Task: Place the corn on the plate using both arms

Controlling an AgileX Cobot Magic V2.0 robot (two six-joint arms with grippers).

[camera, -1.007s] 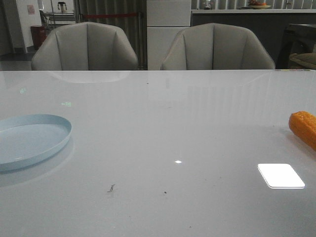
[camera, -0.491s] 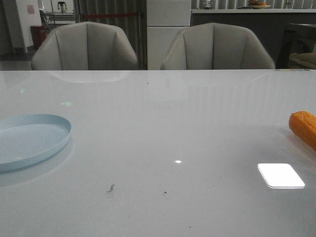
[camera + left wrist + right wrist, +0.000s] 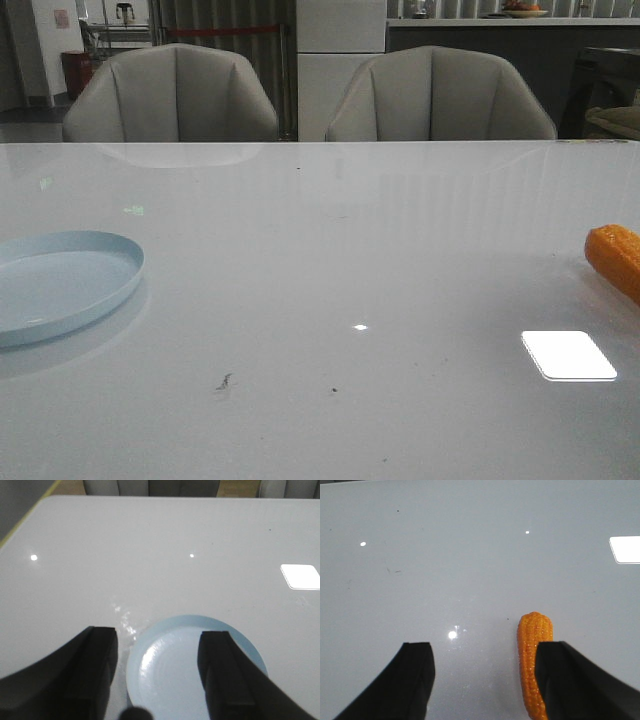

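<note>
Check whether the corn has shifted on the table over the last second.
No. In the front view the corn lies at the right edge, the same gap above the bright rectangular reflection as one second ago, and the plate hasn't moved either.

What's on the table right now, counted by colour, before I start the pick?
Orange: 1, the corn
Pale blue: 1, the plate
Total: 2 things on the table; neither hand holds anything.
</note>
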